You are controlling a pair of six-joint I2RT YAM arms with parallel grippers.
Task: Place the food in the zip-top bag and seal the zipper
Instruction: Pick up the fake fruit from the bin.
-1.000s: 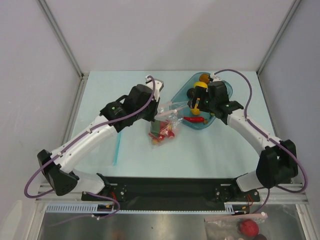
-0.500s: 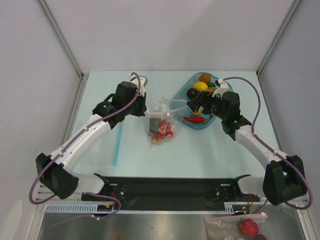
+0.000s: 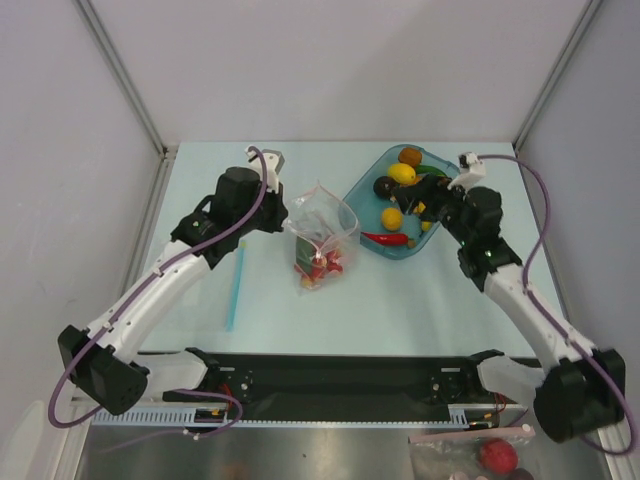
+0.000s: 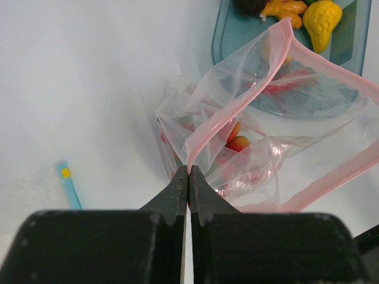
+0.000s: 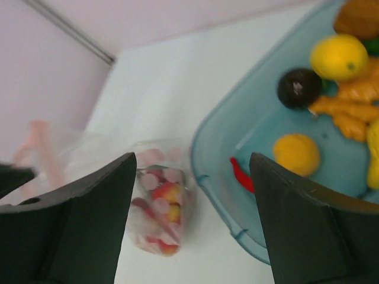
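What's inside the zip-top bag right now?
Small red and orange food pieces sit bunched at the bottom of the zip-top bag. Crinkled plastic folds cover part of the pile, so I can't count them.

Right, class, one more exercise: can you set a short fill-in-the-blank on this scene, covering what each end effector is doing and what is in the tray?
1. The left end effector is shut on the thin ___ zipper strip of the clear crinkly plastic bag.
2. The right end effector holds nothing and its jaws stand ___.
3. The teal plastic tray holds a long ___ toy chilli.

Missing words: pink; open; red.
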